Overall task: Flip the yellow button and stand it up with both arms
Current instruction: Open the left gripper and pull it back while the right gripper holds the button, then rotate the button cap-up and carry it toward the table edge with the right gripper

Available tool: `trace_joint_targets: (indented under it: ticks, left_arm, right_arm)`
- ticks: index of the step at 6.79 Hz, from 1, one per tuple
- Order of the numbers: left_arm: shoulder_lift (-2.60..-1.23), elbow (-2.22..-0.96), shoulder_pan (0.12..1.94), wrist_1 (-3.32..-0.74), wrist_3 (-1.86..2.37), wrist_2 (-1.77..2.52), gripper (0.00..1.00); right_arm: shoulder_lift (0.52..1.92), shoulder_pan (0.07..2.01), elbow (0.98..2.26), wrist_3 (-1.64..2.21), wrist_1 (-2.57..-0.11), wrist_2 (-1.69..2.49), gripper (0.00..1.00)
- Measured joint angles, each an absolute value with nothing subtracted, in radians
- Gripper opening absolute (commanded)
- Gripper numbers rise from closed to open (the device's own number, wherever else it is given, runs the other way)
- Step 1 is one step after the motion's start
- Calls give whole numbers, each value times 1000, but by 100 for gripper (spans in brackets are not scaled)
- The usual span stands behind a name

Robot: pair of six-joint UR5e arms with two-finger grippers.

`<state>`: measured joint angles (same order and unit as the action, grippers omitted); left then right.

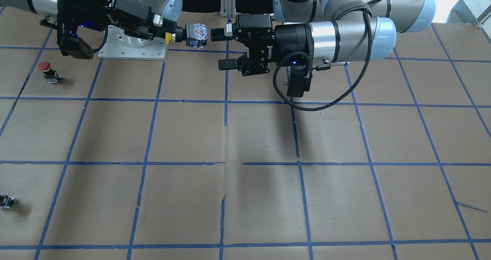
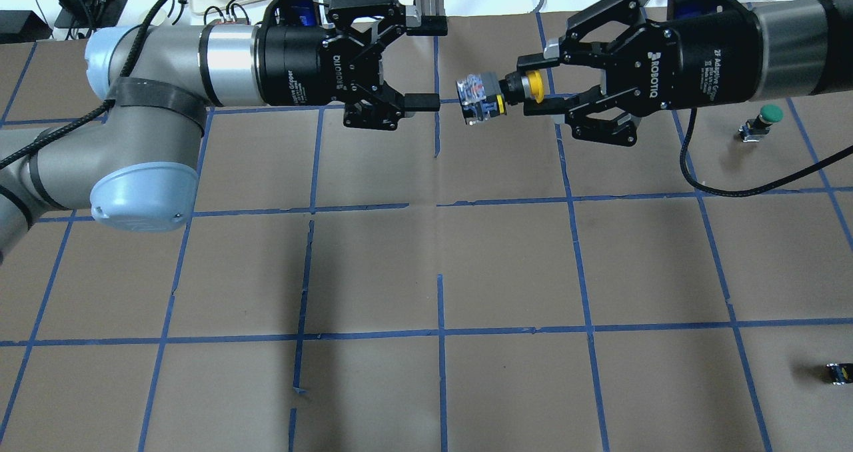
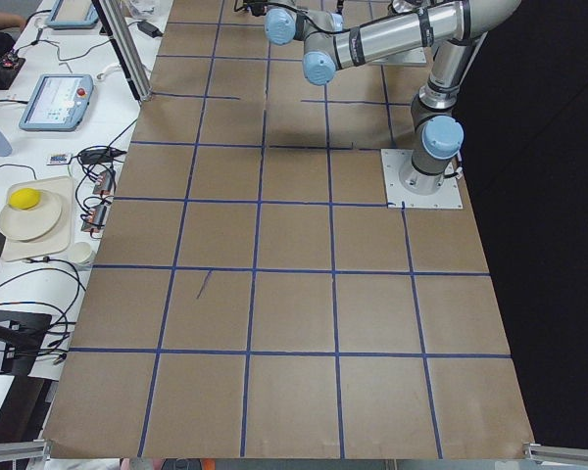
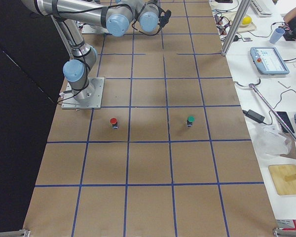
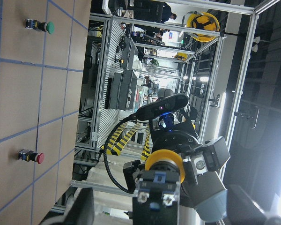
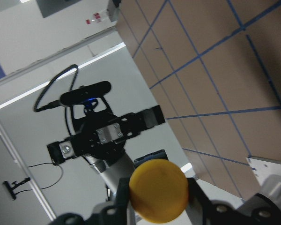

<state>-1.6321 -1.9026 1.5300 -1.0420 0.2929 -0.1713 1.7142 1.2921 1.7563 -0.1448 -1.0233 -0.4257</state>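
Mid-air handover: yellow button [image 2: 481, 95] offered block-first

A red button [image 1: 45, 66] sat on the table. Beyond it, aloft midway between the left and right edges, the right gripper [image 2: 531, 85] pinched the yellow button by its cap, switch block exposed — presumably so the left gripper [image 2: 426, 64], spread wide and empty, could take it.

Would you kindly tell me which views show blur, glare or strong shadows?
Right wrist view: the yellow button sits close, looking soft and out of focus; left wrist view: right edge blown out white; front-facing view: soft dark shadows on the table.
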Motion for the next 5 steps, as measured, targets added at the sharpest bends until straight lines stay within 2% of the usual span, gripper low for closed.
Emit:
trace_joint_targets:
  ticks: [2,4,5]
  left_arm:
    - [-1632,-1899,1480,-1032,283,-390,100]
    - [-1636,-1849,1476,-1058,290,-716,100]
    - [-1637,-1801,1483,-1112,291,-886,100]
  right_arm:
    - [1714,1294,1749,-116,-1064,-672,30]
    - [1699,1294,1755,-62,-1235,-1010,11]
    - [1677,1291,1757,-7,-1317,-1177,5]
